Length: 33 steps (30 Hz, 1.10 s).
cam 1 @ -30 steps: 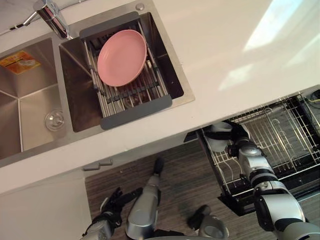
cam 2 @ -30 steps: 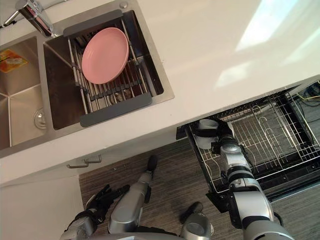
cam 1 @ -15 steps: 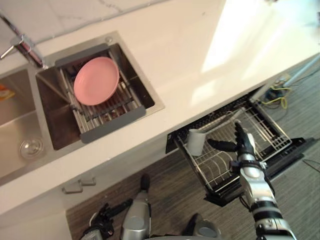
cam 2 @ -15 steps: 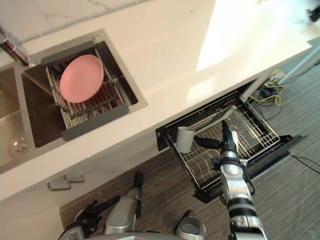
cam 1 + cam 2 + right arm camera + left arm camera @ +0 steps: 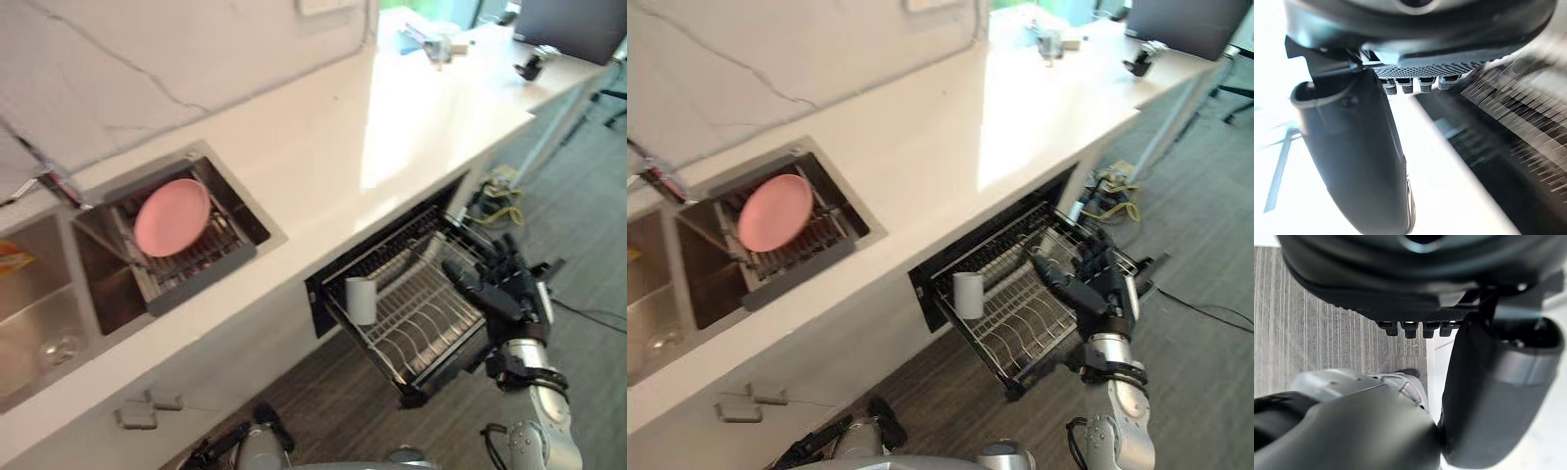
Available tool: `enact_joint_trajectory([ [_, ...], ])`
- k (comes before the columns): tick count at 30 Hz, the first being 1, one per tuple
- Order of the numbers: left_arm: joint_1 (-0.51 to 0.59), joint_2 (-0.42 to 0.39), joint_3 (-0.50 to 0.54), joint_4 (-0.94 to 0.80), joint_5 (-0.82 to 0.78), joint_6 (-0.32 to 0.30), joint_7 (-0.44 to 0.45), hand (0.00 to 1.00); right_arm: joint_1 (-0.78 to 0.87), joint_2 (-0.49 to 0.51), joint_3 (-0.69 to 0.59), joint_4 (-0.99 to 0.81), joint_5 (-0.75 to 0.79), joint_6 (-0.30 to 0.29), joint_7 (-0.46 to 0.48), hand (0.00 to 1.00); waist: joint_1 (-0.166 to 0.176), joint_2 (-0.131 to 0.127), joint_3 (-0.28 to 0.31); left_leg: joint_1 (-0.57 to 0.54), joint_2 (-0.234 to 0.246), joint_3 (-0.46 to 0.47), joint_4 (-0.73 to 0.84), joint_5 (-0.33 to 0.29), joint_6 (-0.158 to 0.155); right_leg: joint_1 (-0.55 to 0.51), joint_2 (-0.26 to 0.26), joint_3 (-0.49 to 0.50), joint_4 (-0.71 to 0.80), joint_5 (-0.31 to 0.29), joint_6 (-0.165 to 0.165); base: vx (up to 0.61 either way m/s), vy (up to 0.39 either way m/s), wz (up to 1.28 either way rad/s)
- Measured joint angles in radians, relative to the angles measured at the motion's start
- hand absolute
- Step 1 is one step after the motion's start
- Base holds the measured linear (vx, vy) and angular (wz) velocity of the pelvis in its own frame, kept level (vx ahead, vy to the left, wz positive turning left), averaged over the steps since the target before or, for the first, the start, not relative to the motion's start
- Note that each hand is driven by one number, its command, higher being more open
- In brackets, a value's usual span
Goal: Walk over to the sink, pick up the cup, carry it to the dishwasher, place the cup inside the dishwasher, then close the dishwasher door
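Drawn back from the cup (image 5: 360, 300), the right hand (image 5: 505, 289) hovered with fingers spread wide above the dishwasher rack (image 5: 431, 328), where the cup stood alone; the left hand (image 5: 1488, 396) hung relaxed.

Cup (image 5: 360, 300) stands in dishwasher rack (image 5: 436, 328); pink plate (image 5: 172, 216) on sink rack (image 5: 199, 282).

No writing is legible; the orange sticker (image 5: 10, 257) in the sink (image 5: 44, 318) is blurred.

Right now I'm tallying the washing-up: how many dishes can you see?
2. A pink plate lies on the drying rack in the sink; a grey cup stands upright in the pulled-out dishwasher rack. More may be hidden further back in it.
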Motion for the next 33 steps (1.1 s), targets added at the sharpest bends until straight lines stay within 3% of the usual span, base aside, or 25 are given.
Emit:
enact_joint_trajectory([
  [3, -0.013, 0.004, -0.035, 0.012, 0.024, 0.008, -0.039, 1.0, -0.013, 0.0, -0.002, -0.086, 0.059, -0.066, 0.046, 1.0, -0.003, 0.003, -0.003, 0.015, -0.029, 0.037, -0.003, -0.022, -0.008, 0.015, -0.035, -0.008, 0.004, -0.017, 0.018, 0.04, 0.093, 0.22],
  [5, -0.043, 0.004, -0.058, 0.042, 0.042, 0.03, -0.05, 1.0, -0.042, 0.001, -0.014, -0.135, 0.088, -0.108, 0.044, 1.0, -0.01, -0.003, -0.007, 0.021, -0.077, 0.042, -0.034, -0.011, 0.0, 0.016, -0.072, -0.022, 0.014, -0.011, 0.023, 0.04, 0.1, 0.25],
  [8, -0.073, 0.011, -0.105, 0.048, 0.085, 0.038, -0.066, 1.0, -0.049, 0.003, -0.013, -0.174, 0.112, -0.139, 0.015, 1.0, -0.009, -0.017, -0.012, 0.006, -0.111, 0.023, -0.033, -0.015, 0.002, 0.016, -0.105, -0.047, 0.035, -0.004, 0.037, 0.06, 0.07, 0.25],
  [10, -0.102, 0.027, -0.16, 0.051, 0.12, 0.04, -0.066, 1.0, -0.067, 0.006, -0.005, -0.177, 0.136, -0.141, 0.0, 1.0, -0.009, -0.033, -0.009, -0.008, -0.124, 0.007, -0.012, -0.036, 0.0, 0.014, -0.13, -0.065, 0.078, -0.01, 0.024, 0.07, 0.091, 0.4],
  [11, -0.134, 0.032, -0.196, 0.074, 0.137, 0.04, -0.063, 1.0, -0.073, 0.005, 0.005, -0.177, 0.153, -0.141, -0.007, 1.0, -0.013, -0.038, -0.006, -0.014, -0.135, -0.018, -0.008, -0.056, 0.009, -0.01, -0.163, -0.049, 0.182, -0.012, 0.012, 0.06, 0.125, 0.54],
  [13, -0.157, 0.031, -0.251, 0.078, 0.156, 0.041, -0.057, 1.0, -0.073, 0.005, 0.021, -0.177, 0.158, -0.137, -0.015, 1.0, -0.018, -0.042, -0.004, -0.007, -0.157, -0.055, -0.034, -0.057, 0.011, -0.096, -0.204, 0.047, 0.379, 0.026, -0.096, 0.03, 0.147, 0.64],
  [14, -0.165, 0.036, -0.282, 0.076, 0.163, 0.041, -0.051, 1.0, -0.073, 0.004, 0.036, -0.177, 0.161, -0.13, -0.016, 1.0, -0.019, -0.049, -0.003, 0.008, -0.175, -0.099, -0.076, -0.056, 0.01, -0.177, -0.208, 0.155, 0.52, 0.095, -0.178, 0.05, 0.147, 0.87],
  [15, -0.177, 0.051, -0.307, 0.07, 0.165, 0.043, -0.051, 1.0, -0.073, 0.003, 0.064, -0.176, 0.162, -0.127, -0.01, 1.0, -0.026, -0.062, 0.001, 0.023, -0.189, -0.156, -0.121, -0.05, 0.012, -0.222, -0.155, 0.241, 0.583, -0.002, -0.132, 0.05, 0.103, 0.92],
  [16, -0.181, 0.055, -0.317, 0.07, 0.168, 0.047, -0.048, 1.0, -0.073, 0.003, 0.076, -0.176, 0.162, -0.125, -0.006, 1.0, -0.028, -0.068, 0.005, 0.031, -0.196, -0.185, -0.149, -0.043, 0.014, -0.242, -0.106, 0.275, 0.575, -0.059, -0.117, 0.06, 0.025, 0.92],
  [18, -0.213, 0.06, -0.363, 0.077, 0.198, 0.08, -0.047, 1.0, -0.076, -0.005, 0.093, -0.175, 0.165, -0.116, 0.021, 1.0, -0.027, -0.071, 0.006, 0.036, -0.207, -0.285, -0.247, -0.022, 0.015, -0.329, 0.088, 0.397, 0.467, -0.153, -0.125, 0.08, -0.012, 1.13],
  [19, -0.224, 0.063, -0.384, 0.1, 0.226, 0.094, -0.053, 1.0, -0.075, -0.006, 0.093, -0.175, 0.169, -0.115, 0.029, 1.0, -0.038, -0.077, 0.003, 0.049, -0.226, -0.311, -0.306, -0.019, 0.006, -0.355, 0.161, 0.452, 0.353, -0.147, -0.126, 0.15, -0.007, 1.56],
  [20, -0.228, 0.083, -0.386, 0.104, 0.242, 0.106, -0.07, 1.0, -0.071, 0.001, 0.09, -0.175, 0.19, -0.116, 0.029, 1.0, -0.046, -0.126, -0.009, 0.045, -0.272, -0.322, -0.295, -0.017, 0.01, -0.367, 0.133, 0.466, 0.263, -0.123, -0.151, 0.2, -0.059, 1.66],
  [21, -0.243, 0.111, -0.386, 0.101, 0.245, 0.107, -0.087, 1.0, -0.087, -0.014, 0.077, -0.168, 0.214, -0.119, 0.031, 1.0, -0.045, -0.171, 0.001, 0.05, -0.307, -0.313, -0.238, 0.049, 0.03, -0.359, 0.077, 0.468, 0.262, -0.058, -0.114, 0.12, -0.072, 1.37],
  [22, -0.249, 0.107, -0.385, 0.111, 0.25, 0.101, -0.077, 1.0, -0.095, -0.014, 0.074, -0.138, 0.221, -0.121, 0.036, 1.0, -0.044, -0.181, 0.009, 0.068, -0.323, -0.332, -0.234, 0.035, 0.036, -0.339, 0.056, 0.454, 0.284, -0.081, -0.107, 0.15, -0.073, 0.95],
  [23, -0.238, 0.1, -0.392, 0.105, 0.252, 0.094, -0.077, 1.0, -0.094, -0.023, 0.076, -0.112, 0.231, -0.118, 0.026, 1.0, -0.032, -0.172, -0.014, 0.071, -0.32, -0.329, -0.256, 0.041, 0.021, -0.325, 0.061, 0.446, 0.245, -0.086, -0.103, 0.15, -0.017, 0.32],
  [24, -0.225, 0.091, -0.39, 0.093, 0.25, 0.089, -0.08, 1.0, -0.113, -0.029, 0.084, -0.092, 0.233, -0.118, 0.021, 1.0, -0.007, -0.14, -0.031, 0.069, -0.312, -0.327, -0.277, 0.05, 0.017, -0.308, 0.082, 0.445, 0.18, -0.06, -0.111, 0.19, 0.012, 0.01],
  [25, -0.218, 0.089, -0.389, 0.081, 0.25, 0.092, -0.083, 1.0, -0.135, -0.029, 0.103, -0.079, 0.233, -0.113, 0.013, 1.0, -0.005, -0.13, -0.036, 0.073, -0.31, -0.327, -0.31, 0.062, 0.015, -0.294, 0.095, 0.443, 0.125, -0.028, -0.118, 0.16, 0.019, -0.11],
  [28, -0.216, 0.089, -0.387, 0.08, 0.251, 0.103, -0.098, 1.0, -0.157, -0.024, 0.115, -0.077, 0.231, -0.112, 0.0, 1.0, -0.007, -0.132, -0.037, 0.099, -0.317, -0.327, -0.355, 0.081, 0.03, -0.255, 0.104, 0.44, 0.057, 0.01, -0.103, 0.15, 0.016, -0.02],
  [33, -0.21, 0.083, -0.388, 0.081, 0.275, 0.081, -0.115, 1.0, -0.156, -0.008, 0.115, -0.077, 0.232, -0.107, -0.008, 1.0, -0.012, -0.133, -0.038, 0.129, -0.324, -0.321, -0.358, 0.06, 0.029, -0.22, 0.102, 0.457, 0.037, 0.012, -0.101, 0.13, -0.003, -0.04],
])
